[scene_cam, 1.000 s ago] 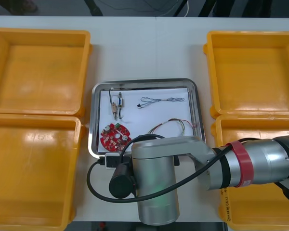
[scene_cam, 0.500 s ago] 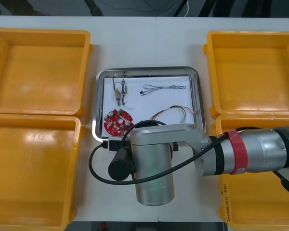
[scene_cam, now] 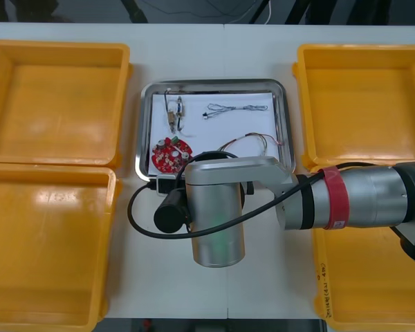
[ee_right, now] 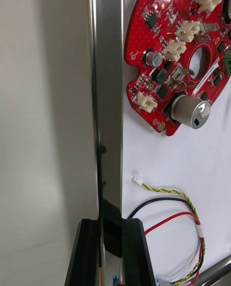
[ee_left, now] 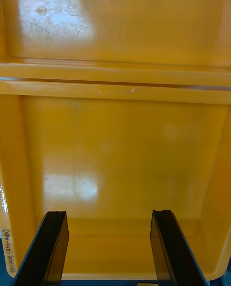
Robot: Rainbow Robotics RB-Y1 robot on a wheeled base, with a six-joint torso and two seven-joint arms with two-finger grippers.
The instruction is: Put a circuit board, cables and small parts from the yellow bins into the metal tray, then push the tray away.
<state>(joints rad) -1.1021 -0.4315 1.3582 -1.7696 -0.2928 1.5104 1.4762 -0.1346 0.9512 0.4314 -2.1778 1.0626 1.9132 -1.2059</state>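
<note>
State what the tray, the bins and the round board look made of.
The metal tray: polished steel-like metal, its rim mirror-bright where the right gripper clamps it; white lining inside, perhaps paper. The yellow bins: likely moulded plastic, glossy with soft glare. The circuit board: rigid red laminate with soldered parts, glossy. The left gripper hangs open over a left bin.

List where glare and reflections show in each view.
Front view: pale glare patches on the floor of the near left bin; the tray rim gleams. Right wrist view: the rim, gripped by the right gripper, mirrors dark streaks. Left wrist view: two white glare patches on the bins ahead of the open left gripper.
</note>
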